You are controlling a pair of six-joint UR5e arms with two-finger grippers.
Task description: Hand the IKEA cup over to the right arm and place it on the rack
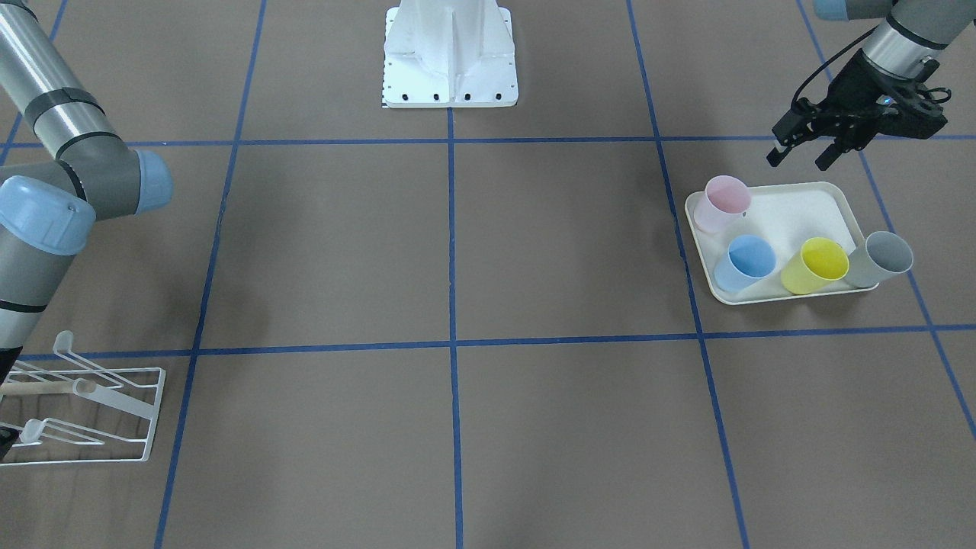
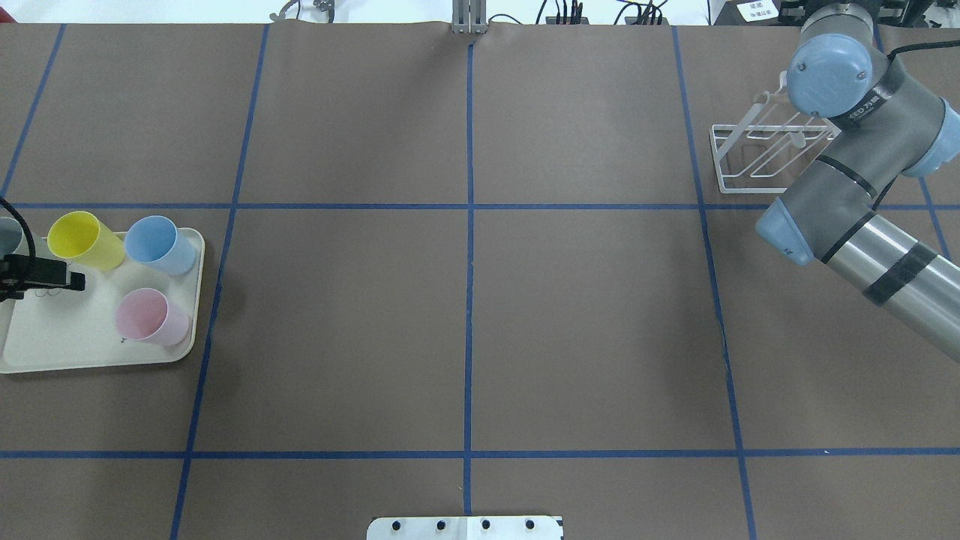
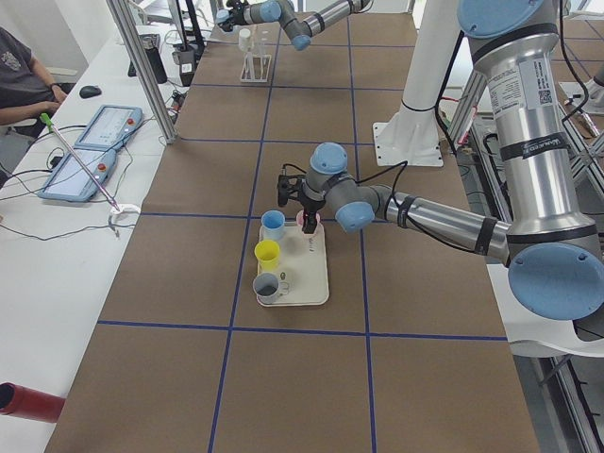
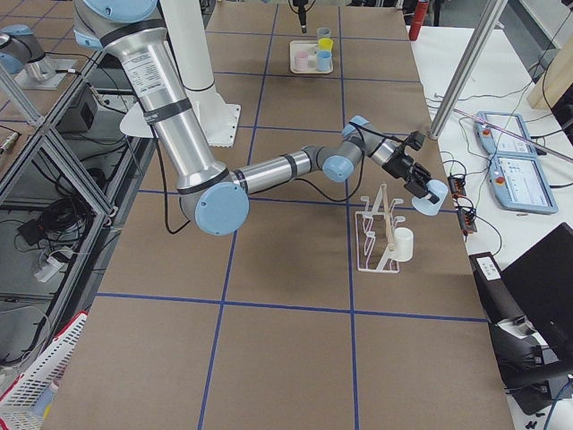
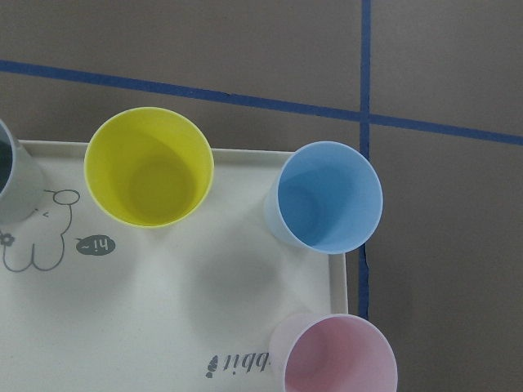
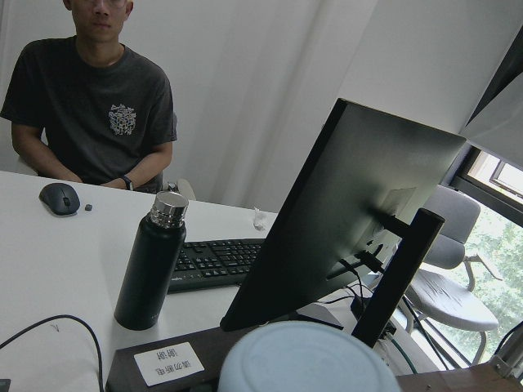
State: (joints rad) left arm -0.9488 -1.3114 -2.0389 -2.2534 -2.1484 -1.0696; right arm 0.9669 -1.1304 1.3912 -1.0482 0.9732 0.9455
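Several plastic cups stand upright in a cream tray (image 1: 793, 213): pink (image 1: 724, 202), blue (image 1: 747, 261), yellow (image 1: 817, 264) and grey (image 1: 883, 258). My left gripper (image 1: 801, 156) hovers open and empty over the tray's robot-side edge, near the pink cup. The white wire rack (image 2: 757, 157) sits at the other end, with a white cup (image 4: 403, 244) on one prong. The right arm (image 2: 847, 202) reaches over the rack. A pale blue cup (image 4: 433, 196) shows at its gripper's tip just past the prongs, and fills the bottom of the right wrist view (image 6: 306, 359). Its fingers are hidden, so open or shut I cannot tell.
The white robot pedestal (image 1: 450, 61) stands at mid-table on the robot's side. Beyond the rack is a desk edge with a black bottle (image 6: 151, 261), a monitor (image 6: 343, 229) and a seated person (image 6: 90, 106). An aluminium post (image 4: 466, 72) rises near the rack.
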